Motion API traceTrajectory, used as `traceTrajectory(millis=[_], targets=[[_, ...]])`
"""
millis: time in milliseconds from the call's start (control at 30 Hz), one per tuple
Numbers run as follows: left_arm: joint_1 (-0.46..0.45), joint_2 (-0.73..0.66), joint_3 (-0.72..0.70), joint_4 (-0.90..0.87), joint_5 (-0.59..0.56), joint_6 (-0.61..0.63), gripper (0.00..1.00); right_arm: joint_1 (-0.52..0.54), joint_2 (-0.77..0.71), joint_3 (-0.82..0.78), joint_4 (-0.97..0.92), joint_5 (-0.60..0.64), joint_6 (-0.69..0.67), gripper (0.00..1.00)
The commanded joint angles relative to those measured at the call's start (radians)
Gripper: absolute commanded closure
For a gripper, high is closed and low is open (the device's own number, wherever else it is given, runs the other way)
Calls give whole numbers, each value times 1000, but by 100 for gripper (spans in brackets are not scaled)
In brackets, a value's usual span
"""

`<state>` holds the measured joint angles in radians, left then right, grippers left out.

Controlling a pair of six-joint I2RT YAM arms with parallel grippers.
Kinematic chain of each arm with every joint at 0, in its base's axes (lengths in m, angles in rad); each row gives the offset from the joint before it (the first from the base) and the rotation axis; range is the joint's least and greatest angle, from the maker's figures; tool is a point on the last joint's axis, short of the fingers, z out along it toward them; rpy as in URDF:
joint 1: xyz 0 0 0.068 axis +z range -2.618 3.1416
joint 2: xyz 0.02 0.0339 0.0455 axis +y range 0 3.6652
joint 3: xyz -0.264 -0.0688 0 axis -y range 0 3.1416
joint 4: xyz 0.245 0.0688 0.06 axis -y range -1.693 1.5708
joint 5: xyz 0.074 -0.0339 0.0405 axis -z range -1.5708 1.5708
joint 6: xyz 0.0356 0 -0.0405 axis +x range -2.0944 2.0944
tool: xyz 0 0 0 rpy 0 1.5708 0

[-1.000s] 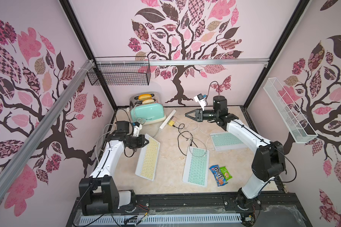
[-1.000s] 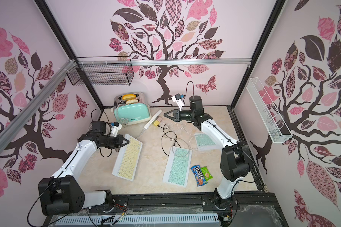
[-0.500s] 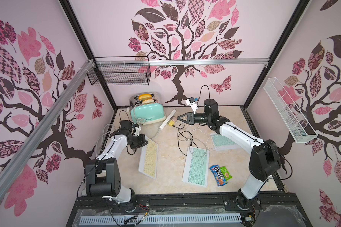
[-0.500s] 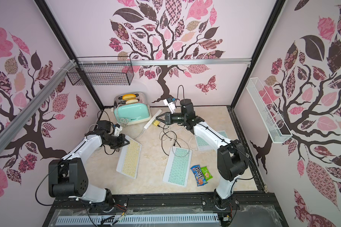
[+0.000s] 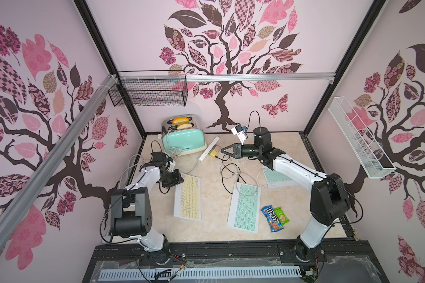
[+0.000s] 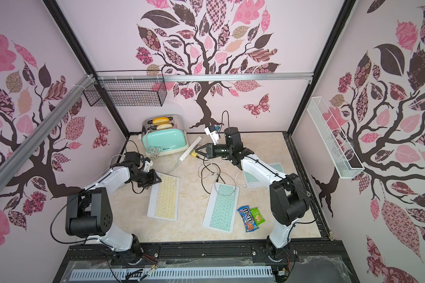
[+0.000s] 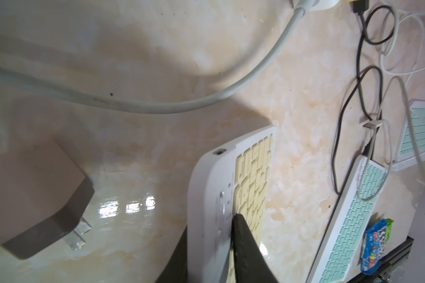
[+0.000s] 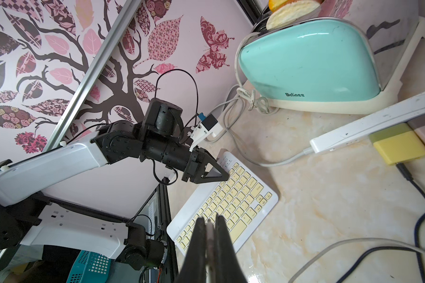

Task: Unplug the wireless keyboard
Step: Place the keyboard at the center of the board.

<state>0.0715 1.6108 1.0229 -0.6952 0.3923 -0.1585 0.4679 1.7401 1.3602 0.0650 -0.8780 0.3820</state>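
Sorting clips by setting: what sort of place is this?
Likely a robot test cell: a black frame with wallpapered panels boxes in the tabletop; the left arm and right arm stand on a front rail.

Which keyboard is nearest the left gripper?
The yellow-keyed keyboard; the left gripper is at its corner. The centre keyboard and the right-side keyboard have mint keys.

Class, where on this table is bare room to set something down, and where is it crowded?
Free: between yellow keyboard and middle teal keyboard; the front strip before them. Crowded: cables between that keyboard and the power strip.
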Motion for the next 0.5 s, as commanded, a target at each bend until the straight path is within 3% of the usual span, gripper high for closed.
traceTrajectory(millis=[0, 233, 467], targets=[[0, 30, 16, -53, -97, 19, 72, 2, -19, -8, 22, 2, 1, 100], [-6, 9, 35, -50, -164, -11, 53, 2, -24, -20, 10, 18, -9, 100], [-71, -60, 44, -74, -201, -49, 50, 2, -46, -17, -67, 72, -54, 100]])
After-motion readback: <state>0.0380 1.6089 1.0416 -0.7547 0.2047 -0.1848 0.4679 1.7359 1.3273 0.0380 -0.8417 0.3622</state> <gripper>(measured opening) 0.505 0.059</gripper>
